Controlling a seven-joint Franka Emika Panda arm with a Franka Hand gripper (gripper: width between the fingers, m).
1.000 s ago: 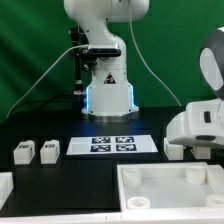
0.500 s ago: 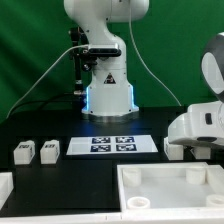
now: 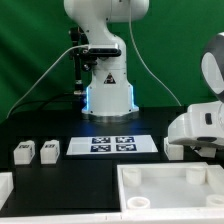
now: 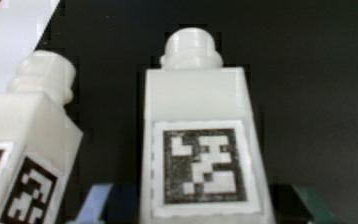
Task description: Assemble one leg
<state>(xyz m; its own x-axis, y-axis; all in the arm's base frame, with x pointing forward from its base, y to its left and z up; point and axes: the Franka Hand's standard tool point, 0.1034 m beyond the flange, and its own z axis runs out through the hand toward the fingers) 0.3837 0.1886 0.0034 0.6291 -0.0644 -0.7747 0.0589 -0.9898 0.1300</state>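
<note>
Btwn tool (image 4: 206, 206) fingers (image 4: 108, 205), leg (image 4: 202, 120), grip unclr

White arm (image 3: 198, 125) low at the exterior view's right, claw (image 4: 202, 208) with dark fingertips (image 4: 105, 203) partly closed.

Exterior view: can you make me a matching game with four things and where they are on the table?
Things:
1. marker board
2. tray
3. small blocks
4. robot base

Places:
A. at the back, in the middle
B. at the front, toward the exterior view's right
C. on the exterior view's left, side by side
D. flat in the middle of the table, just in front of the robot base

Pairs: 1-D, 2-B, 3-C, 4-A
</note>
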